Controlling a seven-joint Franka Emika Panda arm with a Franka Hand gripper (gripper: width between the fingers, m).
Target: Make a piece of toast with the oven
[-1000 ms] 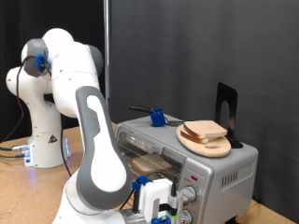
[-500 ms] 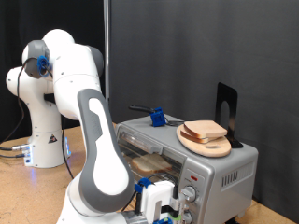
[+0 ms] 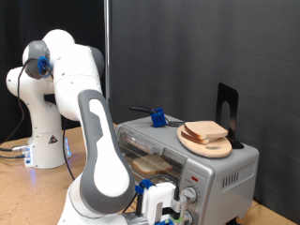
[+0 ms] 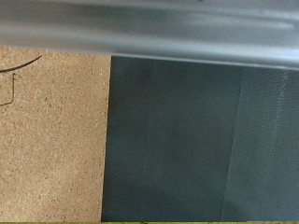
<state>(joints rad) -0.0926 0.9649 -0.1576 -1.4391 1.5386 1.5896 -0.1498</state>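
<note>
The oven [image 3: 183, 164] sits on the table [image 3: 28, 192], its door closed, with the toast [image 3: 150, 165] lying flat on the rack inside. On the oven's roof rests a round board [image 3: 204, 142] carrying more bread slices [image 3: 206, 131], with a blue clip [image 3: 158, 118] and a black stand [image 3: 228, 108] beside it.

The claw [image 3: 159, 208] is low at the oven's front, just below the cavity and beside the two knobs [image 3: 190, 194]; its fingers are nearly together, most likely closed on something thin that I cannot make out. The wrist view gives only a blurred metal edge [image 4: 149, 33], a dark panel and bare table, no fingers.

With the slice apparently loaded, the work at hand seems to be at the door or the knobs. Doing it well likely means a slow, square approach, so the light oven is not shoved along the table.
</note>
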